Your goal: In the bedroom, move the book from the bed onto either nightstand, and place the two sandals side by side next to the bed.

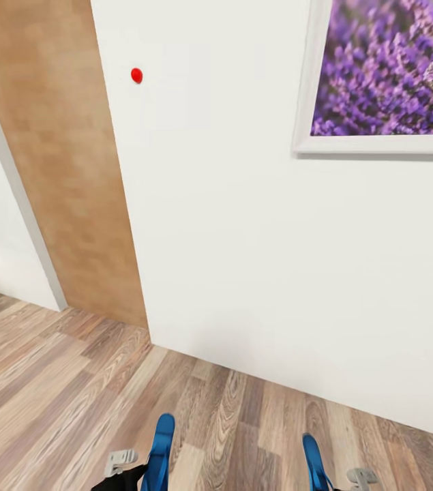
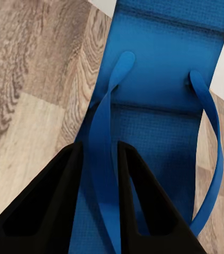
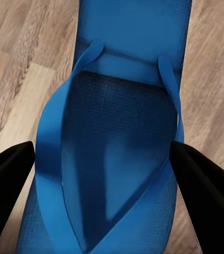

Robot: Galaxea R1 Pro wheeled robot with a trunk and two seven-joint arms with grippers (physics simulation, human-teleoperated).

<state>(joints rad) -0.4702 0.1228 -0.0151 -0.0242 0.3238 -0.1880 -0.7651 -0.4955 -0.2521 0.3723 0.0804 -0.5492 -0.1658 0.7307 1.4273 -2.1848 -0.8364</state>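
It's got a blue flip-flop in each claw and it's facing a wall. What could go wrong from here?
The left gripper pinches only one thin strap of its sandal, so that sandal may swing or slip free while driving.

The right gripper has its fingers wide at the edges of the other sandal; how firmly it holds is unclear.

The white wall stands close ahead, so the sandals' tips might brush it during a turn.

A white wall point(image 1: 257, 273) blocks me straight ahead. Bare floor point(image 1: 59, 389) lies open to my left, past the wood panel point(image 1: 66, 170).
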